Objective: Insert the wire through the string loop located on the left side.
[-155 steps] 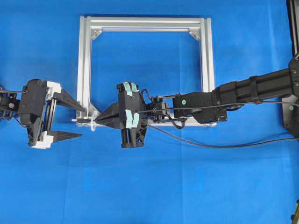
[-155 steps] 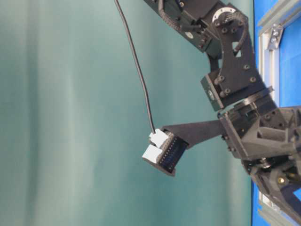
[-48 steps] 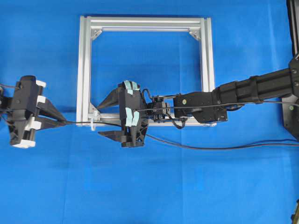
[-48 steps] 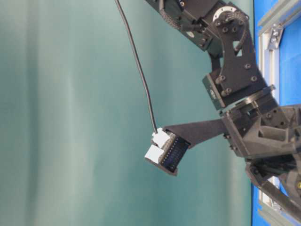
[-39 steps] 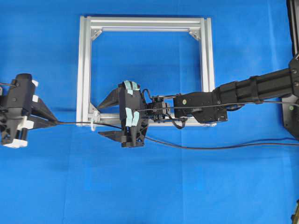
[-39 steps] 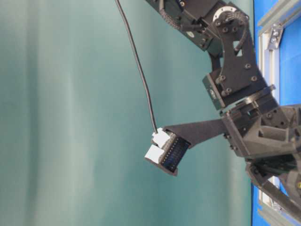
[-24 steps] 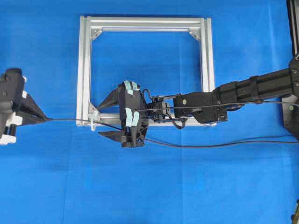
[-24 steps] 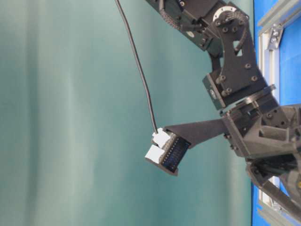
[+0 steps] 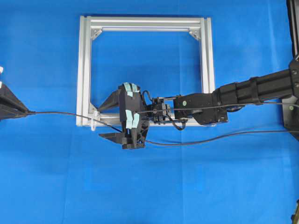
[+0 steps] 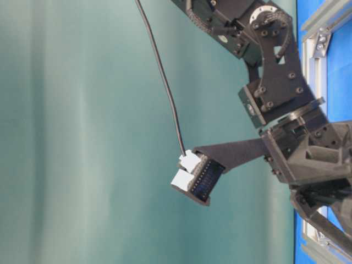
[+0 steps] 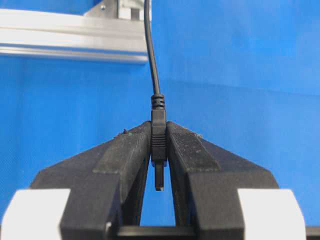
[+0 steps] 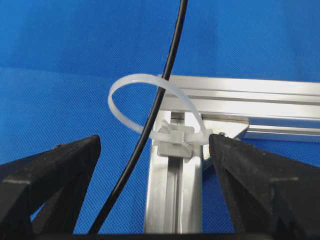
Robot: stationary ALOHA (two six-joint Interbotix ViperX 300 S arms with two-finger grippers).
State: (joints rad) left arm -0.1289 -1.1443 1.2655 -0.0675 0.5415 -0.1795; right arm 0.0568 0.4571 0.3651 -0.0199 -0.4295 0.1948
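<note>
At frame's [image 9: 84, 70] lower-left corner: wire [image 12: 155, 115] threaded through string loop [image 12: 145, 95]; left gripper [image 11: 159, 150] clamped on wire plug, off blue table's [image 9: 149, 186] left edge; right gripper [image 12: 155, 200] spread wide beside loop.

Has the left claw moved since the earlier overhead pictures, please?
Yes. The left claw, shut on the wire, has drawn away leftward from the aluminium frame to the picture's left edge, pulling the wire through the string loop.
</note>
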